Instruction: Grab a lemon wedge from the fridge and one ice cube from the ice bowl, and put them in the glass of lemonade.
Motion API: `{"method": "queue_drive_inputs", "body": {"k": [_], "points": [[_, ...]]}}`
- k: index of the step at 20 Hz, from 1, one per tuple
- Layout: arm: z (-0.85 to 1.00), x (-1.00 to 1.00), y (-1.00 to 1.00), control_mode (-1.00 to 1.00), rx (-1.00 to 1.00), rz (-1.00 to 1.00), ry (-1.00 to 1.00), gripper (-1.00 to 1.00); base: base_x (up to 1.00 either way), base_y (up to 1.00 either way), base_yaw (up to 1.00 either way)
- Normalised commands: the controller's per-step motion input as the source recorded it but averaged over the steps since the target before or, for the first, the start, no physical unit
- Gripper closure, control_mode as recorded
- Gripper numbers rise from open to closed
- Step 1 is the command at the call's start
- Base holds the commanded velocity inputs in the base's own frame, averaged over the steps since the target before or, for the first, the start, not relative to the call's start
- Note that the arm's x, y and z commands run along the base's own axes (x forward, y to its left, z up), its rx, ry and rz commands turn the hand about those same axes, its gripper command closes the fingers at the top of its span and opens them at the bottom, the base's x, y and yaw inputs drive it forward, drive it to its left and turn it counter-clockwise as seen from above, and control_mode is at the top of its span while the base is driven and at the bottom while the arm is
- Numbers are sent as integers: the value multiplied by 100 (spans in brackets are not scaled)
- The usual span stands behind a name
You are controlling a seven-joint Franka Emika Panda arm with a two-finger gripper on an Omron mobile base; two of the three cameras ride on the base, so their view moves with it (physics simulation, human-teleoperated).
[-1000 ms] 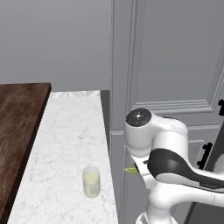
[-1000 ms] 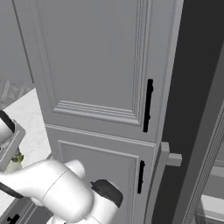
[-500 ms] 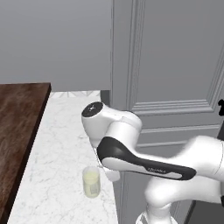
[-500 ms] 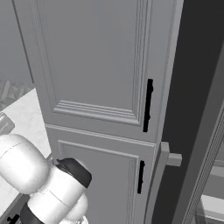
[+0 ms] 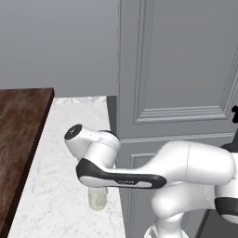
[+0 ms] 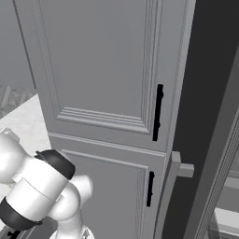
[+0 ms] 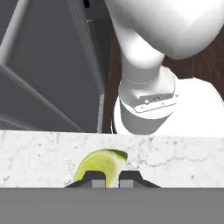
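Note:
In the hand view my gripper [image 7: 111, 180] is shut on the lemon wedge [image 7: 104, 165], a small yellow-green piece pinched between the two dark finger tips [image 7: 94, 177] above the white marble counter [image 7: 39, 157]. The left base view has the glass of lemonade [image 5: 97, 200] standing on the marble near the counter's right edge, its top hidden under my forearm [image 5: 121, 176], which reaches over it. The dark grey fridge [image 6: 210, 93] with its light grey handle [image 6: 180, 170] stands at the right of the right base view. The ice bowl and the ice cube are out of view.
A dark wood surface [image 5: 21, 139] borders the marble counter [image 5: 51, 186] on the left. Tall light grey panelled cabinet doors [image 6: 107, 70] with black handles [image 6: 158, 112] rise right beside the counter. Pale shelves [image 6: 228, 219] show inside the fridge at lower right.
The arm has swung left from beside the cabinet out over the counter. Its forearm now covers the top of the glass. The grip on the wedge is unchanged.

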Motion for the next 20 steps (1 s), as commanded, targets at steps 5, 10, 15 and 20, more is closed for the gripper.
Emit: {"method": "queue_drive_inputs", "body": {"k": [5, 10, 15, 20], "points": [[-34, 66, 0, -100, 0, 18, 13, 100, 0, 0, 0], [-18, 44, 3, -100, 0, 17, 16, 100, 0, 0, 0], [3, 0, 8, -100, 0, 12, 6, -100, 0, 0, 0], [17, -5, -5, -100, 0, 7, 0, -100, 0, 0, 0]]}}
